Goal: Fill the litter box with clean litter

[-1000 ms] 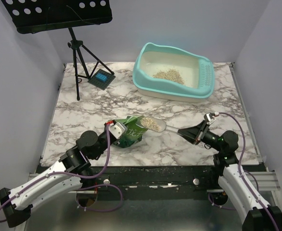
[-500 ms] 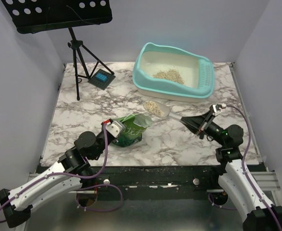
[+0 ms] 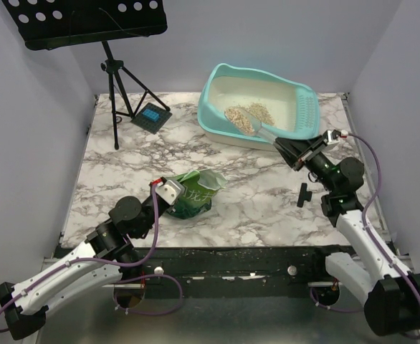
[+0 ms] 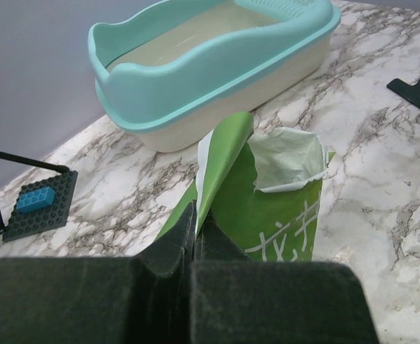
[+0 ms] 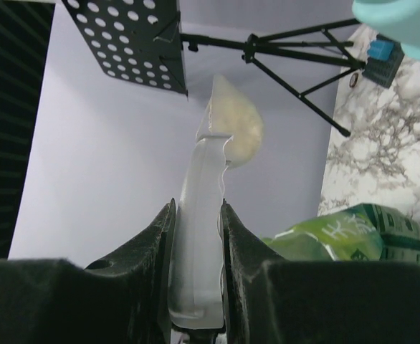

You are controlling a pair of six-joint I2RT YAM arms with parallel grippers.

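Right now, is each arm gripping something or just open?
Left end effector: closed on the green bag, pinching its flap.
Right end effector: closed on the clear scoop, with litter in it.

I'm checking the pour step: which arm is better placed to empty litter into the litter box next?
Right. The right gripper holds the scoop, loaded with litter, over the litter box. The left gripper is clamped on the green bag, farther away.

Pale lilac walls point(image 3: 282, 36) — marble-patterned table point(image 3: 124, 172), black music stand point(image 3: 88, 29).
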